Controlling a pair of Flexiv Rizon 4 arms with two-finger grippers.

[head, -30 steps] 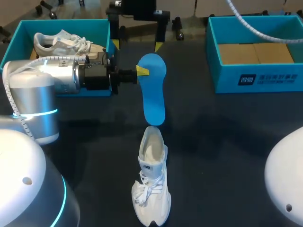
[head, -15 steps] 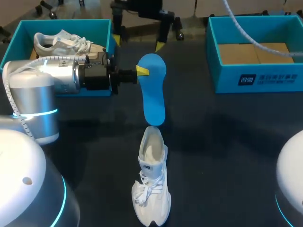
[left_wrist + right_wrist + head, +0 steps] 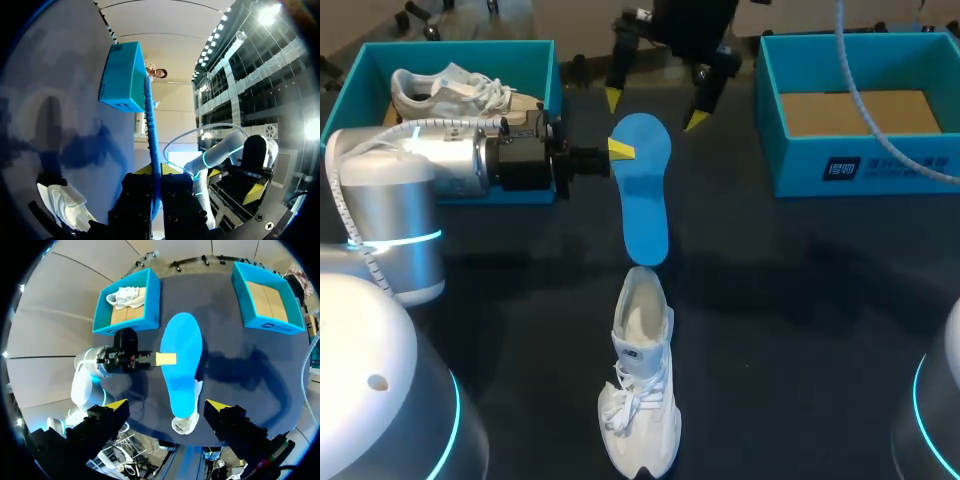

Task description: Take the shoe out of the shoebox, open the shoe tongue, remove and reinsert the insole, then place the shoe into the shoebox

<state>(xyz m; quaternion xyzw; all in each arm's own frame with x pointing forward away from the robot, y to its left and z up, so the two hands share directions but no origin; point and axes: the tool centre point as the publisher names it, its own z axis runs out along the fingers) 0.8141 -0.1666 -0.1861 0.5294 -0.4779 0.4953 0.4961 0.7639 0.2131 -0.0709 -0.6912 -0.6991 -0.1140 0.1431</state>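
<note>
Nearest you, in the middle of the table [image 3: 790,330], the white shoe [image 3: 640,385] stands upright on its sole. Its toe points to the near edge, its laces lie loose, and its open heel end faces away.

Just beyond it you have the blue insole [image 3: 645,190], held up off the tabletop with its long axis running near to far. Its narrow end sits over the shoe's heel opening in the head view; you cannot tell whether the two touch. Your left gripper [image 3: 622,150] comes in level from the left and is clamped on the insole's left edge near the broad far end. In the left wrist view the insole runs edge-on between the two fingers, pinched from both sides.

Your right gripper [image 3: 654,108] hangs above the far end of the insole and points down at it. Its fingers are spread wide and grip nothing. In the right wrist view the yellow tips stand either side of the insole's near end, clear of it, with the shoe below.

At the far left sits the left shoebox [image 3: 355,90], teal, with a second shoe [image 3: 450,88] lying inside. At the far right, well apart from it, sits the right shoebox [image 3: 865,165], holding only a cardboard liner [image 3: 855,112].
</note>
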